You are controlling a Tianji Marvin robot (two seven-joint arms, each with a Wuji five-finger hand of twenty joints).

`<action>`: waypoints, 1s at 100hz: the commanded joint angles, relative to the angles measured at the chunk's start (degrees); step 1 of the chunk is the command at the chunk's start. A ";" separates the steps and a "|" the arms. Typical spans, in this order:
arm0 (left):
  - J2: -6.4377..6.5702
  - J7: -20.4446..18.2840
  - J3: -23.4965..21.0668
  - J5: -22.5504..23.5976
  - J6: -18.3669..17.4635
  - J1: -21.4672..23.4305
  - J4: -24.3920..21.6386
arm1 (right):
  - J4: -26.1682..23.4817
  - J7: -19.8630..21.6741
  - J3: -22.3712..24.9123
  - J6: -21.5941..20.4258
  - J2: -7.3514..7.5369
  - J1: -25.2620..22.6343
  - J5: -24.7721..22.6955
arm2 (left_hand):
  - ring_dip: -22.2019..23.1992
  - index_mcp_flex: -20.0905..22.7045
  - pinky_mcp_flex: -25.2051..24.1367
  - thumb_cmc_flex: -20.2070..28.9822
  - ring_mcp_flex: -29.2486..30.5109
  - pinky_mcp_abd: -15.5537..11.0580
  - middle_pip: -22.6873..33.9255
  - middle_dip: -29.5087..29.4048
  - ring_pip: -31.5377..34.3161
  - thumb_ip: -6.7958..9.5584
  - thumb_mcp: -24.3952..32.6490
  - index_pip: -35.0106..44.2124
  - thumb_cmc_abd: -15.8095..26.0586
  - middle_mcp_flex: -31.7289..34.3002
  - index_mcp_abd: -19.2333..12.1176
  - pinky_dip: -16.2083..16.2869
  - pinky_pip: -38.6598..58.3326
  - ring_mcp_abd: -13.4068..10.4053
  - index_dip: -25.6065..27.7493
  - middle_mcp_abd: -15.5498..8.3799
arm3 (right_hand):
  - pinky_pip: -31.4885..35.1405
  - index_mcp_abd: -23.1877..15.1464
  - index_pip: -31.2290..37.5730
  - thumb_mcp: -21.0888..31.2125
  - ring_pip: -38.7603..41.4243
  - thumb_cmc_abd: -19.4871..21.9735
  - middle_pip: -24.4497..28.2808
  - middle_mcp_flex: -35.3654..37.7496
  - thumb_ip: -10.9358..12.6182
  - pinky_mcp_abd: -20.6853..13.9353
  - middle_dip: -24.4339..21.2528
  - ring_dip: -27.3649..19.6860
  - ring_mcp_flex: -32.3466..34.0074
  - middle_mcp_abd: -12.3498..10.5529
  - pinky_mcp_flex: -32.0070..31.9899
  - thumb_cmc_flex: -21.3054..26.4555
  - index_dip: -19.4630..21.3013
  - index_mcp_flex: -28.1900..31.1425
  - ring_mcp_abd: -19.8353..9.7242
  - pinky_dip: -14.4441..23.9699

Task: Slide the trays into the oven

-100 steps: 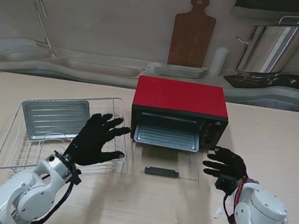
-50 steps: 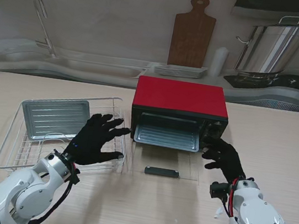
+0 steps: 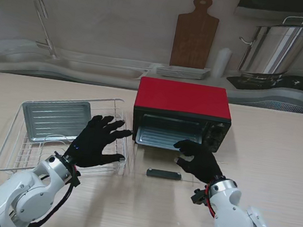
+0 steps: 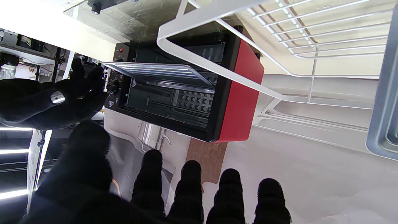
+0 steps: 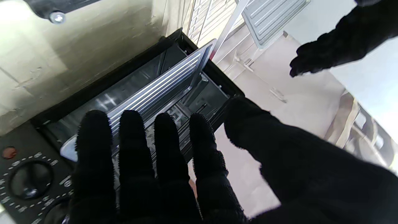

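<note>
On the pale wooden surface (image 3: 283, 143), the empty, spread right hand (image 3: 199, 158) should press the half-inserted tray (image 3: 168, 140) squarely into the oven (image 3: 183, 102), left hand (image 3: 95, 141) splayed, idle.

The oven (image 3: 182, 113) sits mid-tabletop (image 3: 279, 165) toward the far edge, one tray (image 3: 168, 139) inside. Left of it, a rack (image 3: 21, 154) holds another tray (image 3: 55, 118).

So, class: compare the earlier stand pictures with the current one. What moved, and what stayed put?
The right robot hand swept leftward, from the table right of the oven to over its open glass door, fingers spread, holding nothing. The left robot hand, the wire rack, both trays and the oven stayed put.
</note>
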 commanded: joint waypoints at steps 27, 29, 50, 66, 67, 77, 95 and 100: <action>-0.24 -0.30 -0.43 0.32 1.17 0.95 -0.99 | 3.41 2.19 -7.08 -0.52 0.39 3.31 -4.43 | -0.54 -2.26 -0.51 -0.49 -1.01 -1.20 0.30 -0.76 -0.42 1.62 0.45 -0.07 1.82 -1.89 -0.76 -0.61 -2.81 -1.28 -0.31 -0.74 | -1.10 -1.78 -0.86 -0.06 -0.51 1.60 -0.76 0.44 3.04 -1.50 -0.62 -0.26 -0.44 -2.30 0.09 -4.81 0.75 0.61 -1.69 0.41; -0.24 -0.30 -0.43 0.33 1.23 0.98 -1.01 | 3.80 2.09 -7.54 -0.54 0.42 3.59 -5.03 | -0.54 -2.22 -0.51 -0.49 -1.00 -1.20 0.30 -0.76 -0.41 1.62 0.44 -0.05 1.83 -1.88 -0.75 -0.61 -2.81 -1.25 -0.30 -0.75 | -1.35 -1.88 -0.87 -0.13 -0.63 1.74 -0.79 0.29 3.07 -1.54 -0.62 -0.30 -0.60 -2.38 -0.08 -4.92 0.77 0.48 -1.76 0.31; -0.26 -0.18 -0.52 0.38 1.49 1.12 -1.11 | 7.93 -1.18 -11.85 -0.53 0.52 6.75 -11.79 | -0.52 -2.23 -0.52 -0.37 -0.97 -1.24 0.28 -0.75 -0.38 1.64 0.40 -0.03 1.81 -1.88 -0.79 -0.61 -2.81 -1.26 -0.28 -0.83 | -4.26 -2.57 -0.65 -0.66 -2.60 3.02 -1.51 -0.29 3.55 -2.56 -0.89 -1.24 -1.30 -3.20 -1.85 -6.58 0.87 -0.84 -2.94 -0.86; -0.29 0.12 -0.43 0.44 1.45 1.08 -0.95 | 9.90 -2.05 -14.27 1.77 0.53 9.18 -14.44 | -0.52 -2.24 -0.51 -0.41 -1.00 -1.25 0.32 -0.74 -0.38 1.64 0.34 -0.02 1.86 -1.86 -0.73 -0.61 -2.81 -1.24 -0.27 -0.73 | -7.70 -2.80 -0.64 -1.37 -4.52 4.15 -2.24 -0.60 3.71 -3.50 -1.16 -2.17 -2.03 -3.55 -4.67 -7.66 0.58 -1.63 -3.99 -2.30; -0.29 0.14 -0.43 0.43 1.45 1.08 -0.95 | 10.04 -2.14 -14.39 1.86 0.53 9.33 -14.59 | -0.51 -2.21 -0.51 -0.38 -0.97 -1.25 0.32 -0.74 -0.37 1.65 0.35 -0.01 1.84 -1.85 -0.72 -0.61 -2.81 -1.22 -0.26 -0.71 | -7.81 -2.88 -0.61 -1.45 -4.59 4.27 -2.26 -0.60 3.71 -3.52 -1.17 -2.20 -2.00 -3.61 -4.72 -7.77 0.58 -1.62 -4.08 -2.35; -0.31 0.39 -0.44 0.49 1.57 1.20 -0.93 | 11.27 -3.32 -15.43 2.78 0.35 10.63 -15.55 | -0.52 -2.24 -0.45 -0.35 -1.04 -1.28 0.31 -0.75 -0.40 1.65 0.36 -0.02 1.86 -1.84 -0.76 -0.61 -2.79 -1.30 -0.26 -0.86 | -8.07 -2.89 -0.43 -1.84 -4.90 4.80 -2.39 -0.42 3.80 -3.70 -1.22 -2.38 -1.71 -3.65 -4.70 -8.21 0.53 -1.57 -4.10 -2.48; -0.35 0.83 -0.52 0.66 1.86 1.44 -0.94 | 13.03 -5.15 -16.88 4.64 -0.13 12.74 -16.05 | -0.51 -2.16 -0.45 -0.31 -0.94 -1.23 0.32 -0.75 -0.35 1.65 0.37 0.01 1.84 -1.78 -0.73 -0.62 -2.80 -1.24 -0.26 -0.63 | -9.24 -2.76 -0.85 -2.28 -6.20 5.44 -2.98 -1.88 3.97 -4.25 -1.38 -2.92 -3.30 -3.80 -6.30 -8.58 0.15 -3.01 -4.84 -2.95; -0.36 0.90 -0.55 0.71 1.89 1.48 -0.94 | 13.68 -6.08 -17.27 4.90 -0.34 13.29 -16.13 | -0.51 -2.19 -0.42 -0.34 -0.95 -1.23 0.30 -0.76 -0.35 1.64 0.35 0.00 1.85 -1.82 -0.75 -0.62 -2.79 -1.25 -0.26 -0.65 | -9.77 -2.71 -0.78 -2.30 -6.61 5.42 -2.93 -2.27 4.03 -4.43 -1.33 -3.11 -3.70 -3.77 -6.86 -8.56 0.10 -3.27 -5.02 -3.17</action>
